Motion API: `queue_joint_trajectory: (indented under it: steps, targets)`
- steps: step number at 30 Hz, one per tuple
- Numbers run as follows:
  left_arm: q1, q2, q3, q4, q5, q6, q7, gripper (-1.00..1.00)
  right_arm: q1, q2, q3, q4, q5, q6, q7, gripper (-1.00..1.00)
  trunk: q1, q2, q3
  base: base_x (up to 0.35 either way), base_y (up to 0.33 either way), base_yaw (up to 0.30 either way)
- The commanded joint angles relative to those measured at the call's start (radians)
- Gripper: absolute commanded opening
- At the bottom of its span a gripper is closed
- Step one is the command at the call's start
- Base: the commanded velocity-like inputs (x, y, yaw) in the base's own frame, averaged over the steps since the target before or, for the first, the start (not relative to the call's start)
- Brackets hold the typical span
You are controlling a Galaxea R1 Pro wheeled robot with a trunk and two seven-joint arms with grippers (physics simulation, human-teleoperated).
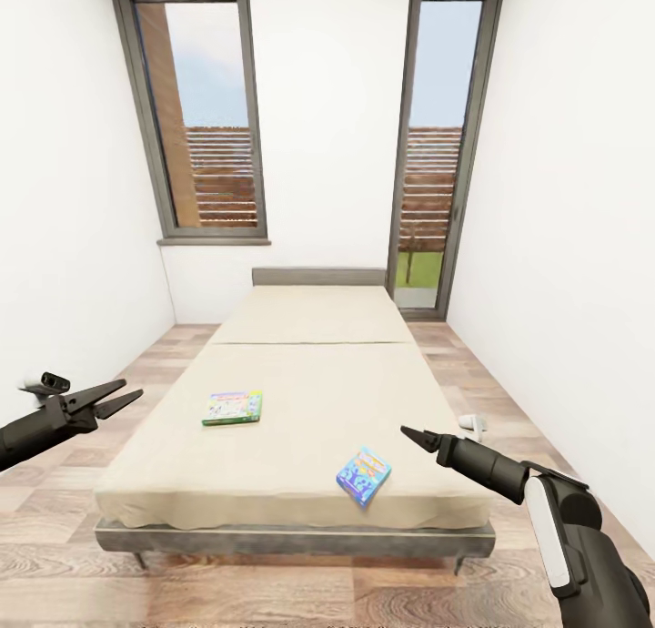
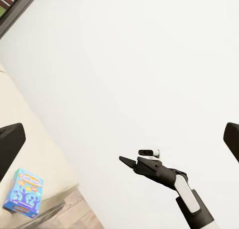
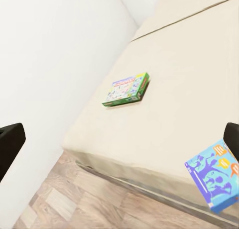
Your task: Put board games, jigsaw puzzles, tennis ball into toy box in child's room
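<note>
Two board games lie on the bed point(image 1: 309, 382). The green-and-white board game point(image 1: 233, 408) rests left of the middle and appears again in the right wrist view point(image 3: 127, 89). A smaller blue board game point(image 1: 364, 474) sits near the foot edge, at the right point(image 3: 215, 176) point(image 2: 24, 193). My left gripper point(image 1: 130, 389) hovers open beside the bed's left side, well apart from both boxes. My right gripper point(image 1: 407, 432) hangs over the bed's right front corner, just right of the blue box; its fingers point(image 3: 10, 142) stand wide apart, holding nothing. The toy box, table, puzzles and ball are out of view.
The bed fills the narrow room's middle, with strips of wood-plank floor point(image 1: 227, 592) on either side and in front. White walls close in left and right. Two tall dark-framed windows point(image 1: 196, 109) stand in the far wall behind the headboard point(image 1: 318, 276).
</note>
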Motion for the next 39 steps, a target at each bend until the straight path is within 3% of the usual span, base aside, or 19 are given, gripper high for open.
queue_joint_trajectory:
  steps: [1, 39]
  targets:
    - [-0.001, 0.000, 0.000, 0.000, 0.002, 0.011, -0.002, 1.00, -0.001, 0.000, -0.001, 0.000, -0.002, 0.005, 0.002, 1.00, 0.004, -0.008, -0.004, -0.038, 0.000, 0.000]
    - [-0.001, -0.001, -0.002, 0.000, -0.001, 0.011, -0.002, 1.00, 0.000, 0.001, -0.007, -0.002, -0.007, 0.006, -0.029, 1.00, 0.149, -0.274, -0.123, -0.002, 0.000, 0.000]
